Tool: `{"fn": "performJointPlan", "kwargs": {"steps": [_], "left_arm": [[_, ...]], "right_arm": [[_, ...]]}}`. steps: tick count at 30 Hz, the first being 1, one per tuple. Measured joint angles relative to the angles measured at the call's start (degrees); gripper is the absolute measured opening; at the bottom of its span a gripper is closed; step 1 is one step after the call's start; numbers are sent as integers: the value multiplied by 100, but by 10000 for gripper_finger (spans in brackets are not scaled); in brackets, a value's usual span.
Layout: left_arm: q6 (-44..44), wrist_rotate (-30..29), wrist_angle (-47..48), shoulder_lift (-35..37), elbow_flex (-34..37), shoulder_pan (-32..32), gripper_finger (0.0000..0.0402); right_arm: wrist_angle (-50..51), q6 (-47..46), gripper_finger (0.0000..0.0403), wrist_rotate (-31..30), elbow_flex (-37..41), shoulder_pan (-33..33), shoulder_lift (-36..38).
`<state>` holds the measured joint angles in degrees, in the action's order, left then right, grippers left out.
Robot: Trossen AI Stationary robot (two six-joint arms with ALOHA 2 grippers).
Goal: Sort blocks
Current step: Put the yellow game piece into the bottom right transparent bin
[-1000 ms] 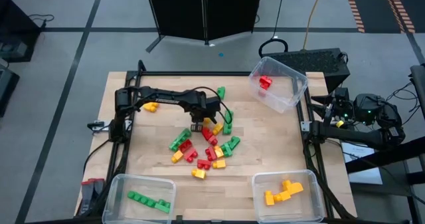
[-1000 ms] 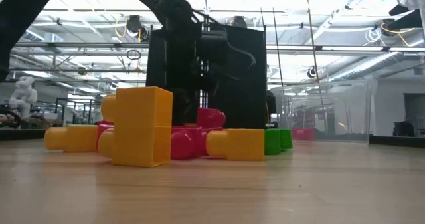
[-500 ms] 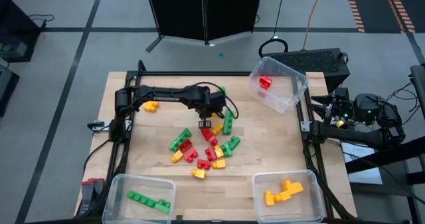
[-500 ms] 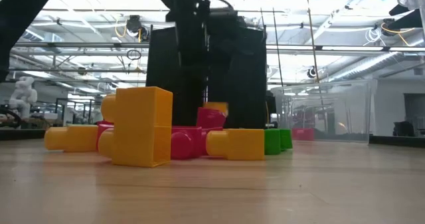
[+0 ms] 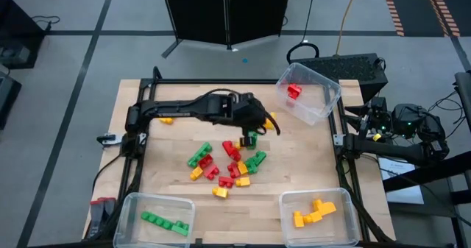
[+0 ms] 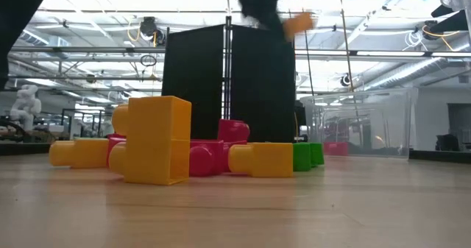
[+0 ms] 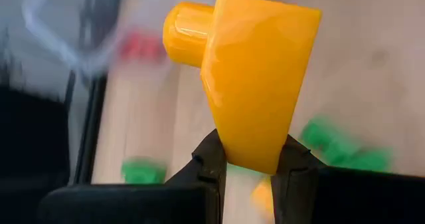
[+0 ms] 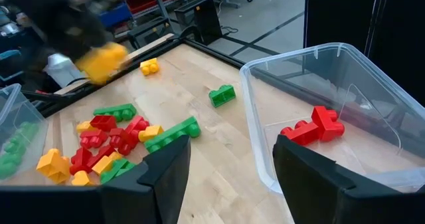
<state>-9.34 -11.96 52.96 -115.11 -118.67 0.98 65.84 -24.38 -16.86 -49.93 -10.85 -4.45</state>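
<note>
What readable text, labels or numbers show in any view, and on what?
None readable in any view.
Blocks: studs only, no print.
Clear bins: no labels visible.
Yellow block shut in the left claw: plain faces.
Left arm: no legible marking.
Black panel behind the table: blank.
Right claw, open: no marking.
</note>
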Motion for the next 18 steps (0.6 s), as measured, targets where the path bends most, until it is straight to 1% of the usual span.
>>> {"fn": "performJointPlan", "kwargs": {"steps": [3, 6, 10, 14, 18], "left_arm": [[-15, 76, -517, 7, -345, -379, 43], [-149, 88, -1170, 7, -529, -745, 43], [-213, 103, -2138, 9, -547, -1144, 43], [-511, 122, -2727, -67, -553, -1422, 43], [-644, 237, -3270, -331, -551, -1556, 43]], "right_arm": [[0, 0, 208, 0, 0, 0, 0], [0, 0, 208, 0, 0, 1, -1], [0, -67, 208, 17, 0, 2, 0], [2, -197, 208, 48, 0, 0, 0], [2, -284, 208, 48, 0, 0, -2]]}}
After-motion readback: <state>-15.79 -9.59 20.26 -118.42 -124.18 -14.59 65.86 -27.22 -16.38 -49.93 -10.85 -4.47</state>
